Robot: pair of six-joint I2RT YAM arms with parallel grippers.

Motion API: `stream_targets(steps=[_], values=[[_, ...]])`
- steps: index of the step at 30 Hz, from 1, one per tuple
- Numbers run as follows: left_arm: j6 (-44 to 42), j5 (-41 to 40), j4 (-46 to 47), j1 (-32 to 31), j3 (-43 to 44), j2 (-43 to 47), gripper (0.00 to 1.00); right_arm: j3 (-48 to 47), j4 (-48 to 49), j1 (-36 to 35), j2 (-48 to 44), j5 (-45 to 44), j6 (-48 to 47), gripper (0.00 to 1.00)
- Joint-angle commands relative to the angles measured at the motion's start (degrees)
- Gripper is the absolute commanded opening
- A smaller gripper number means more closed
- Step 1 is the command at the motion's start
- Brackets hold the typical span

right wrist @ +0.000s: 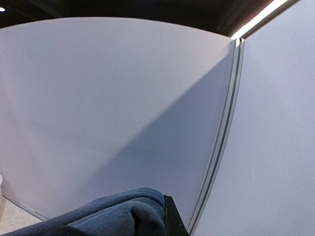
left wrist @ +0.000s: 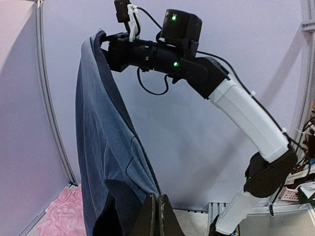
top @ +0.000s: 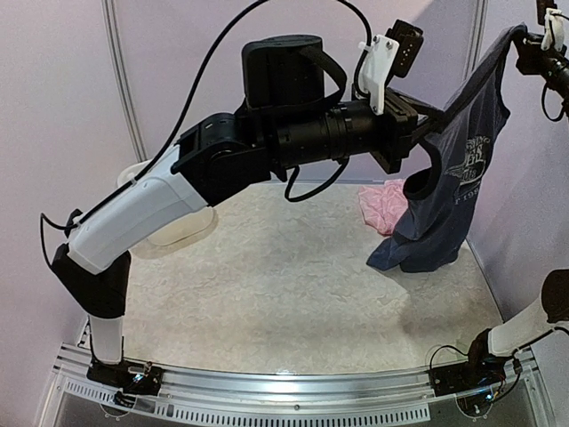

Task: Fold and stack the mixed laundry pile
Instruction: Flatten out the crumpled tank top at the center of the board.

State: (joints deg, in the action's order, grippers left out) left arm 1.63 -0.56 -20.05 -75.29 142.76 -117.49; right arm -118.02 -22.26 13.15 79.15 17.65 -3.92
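Spreading the navy sleeveless top (top: 453,178) in the air between two grips, ahead of laying it flat to fold. For a clean result, the grips should probably draw apart evenly until the upper edge is taut. The hem can then be lowered first, clear of the pink ruffled piece (top: 384,205).

From left:
- **White tub (top: 169,233):** well to the left of the left gripper (top: 427,120).
- **Left gripper:** clamped tight on the top's armhole edge.
- **Pink piece:** on the table (top: 293,294), below that gripper.
- **Top:** hanging, its hem apparently reaching the table.
- **Right gripper (top: 533,46):** pinched closed on a shoulder strap, highest of all.
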Motion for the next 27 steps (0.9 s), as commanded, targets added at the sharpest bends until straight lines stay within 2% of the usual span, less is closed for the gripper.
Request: stream_targets(steps=[1, 5, 9, 12, 18, 20, 22, 23, 24, 25, 27], values=[[0.9, -3.4, 1.7, -1.5, -3.3, 6.7, 0.0, -2.0, 2.3, -0.8, 5.4, 6.6, 3.6, 0.0], [4.1, -13.6, 7.0, -1.4, -17.1, 14.7, 0.0, -0.1, 0.0, -8.8, 9.2, 11.9, 0.1, 0.0], [8.5, -26.0, 12.2, -0.9, -35.8, 25.9, 0.0, 2.8, -6.6, -21.1, 12.9, 11.2, -11.4, 0.0], [14.7, -35.2, 11.1, 0.5, -49.8, 34.9, 0.0, 5.4, -9.8, -28.5, 16.6, 10.0, -16.8, 0.0], [38.5, -48.6, 2.1, 1.6, -79.1, 55.5, 0.0, 8.5, -10.3, -44.2, 26.6, 3.8, -23.0, 0.01], [49.6, -51.4, -4.1, 1.6, -85.7, 61.5, 0.0, 5.7, -10.6, -49.0, 31.3, 2.3, -23.4, 0.01], [54.9, -52.4, -9.1, 1.6, -89.9, 66.9, 0.0, 1.3, -11.5, -53.6, 37.6, 1.0, -24.0, 0.03], [56.8, -52.7, -12.7, 1.6, -91.1, 69.1, 0.0, -1.3, -12.2, -55.4, 40.7, 0.7, -24.1, 0.05], [58.8, -53.0, -15.9, 1.6, -91.6, 71.0, 0.0, -4.4, -12.7, -57.1, 44.5, 0.7, -23.5, 0.14], [60.7, -53.4, -19.7, 1.6, -91.5, 72.5, 0.07, -7.4, -13.3, -58.3, 46.6, 1.0, -23.0, 0.24], [64.4, -54.3, -27.9, 1.5, -90.1, 74.9, 0.27, -13.7, -14.4, -60.1, 51.1, 2.5, -21.1, 0.4]])
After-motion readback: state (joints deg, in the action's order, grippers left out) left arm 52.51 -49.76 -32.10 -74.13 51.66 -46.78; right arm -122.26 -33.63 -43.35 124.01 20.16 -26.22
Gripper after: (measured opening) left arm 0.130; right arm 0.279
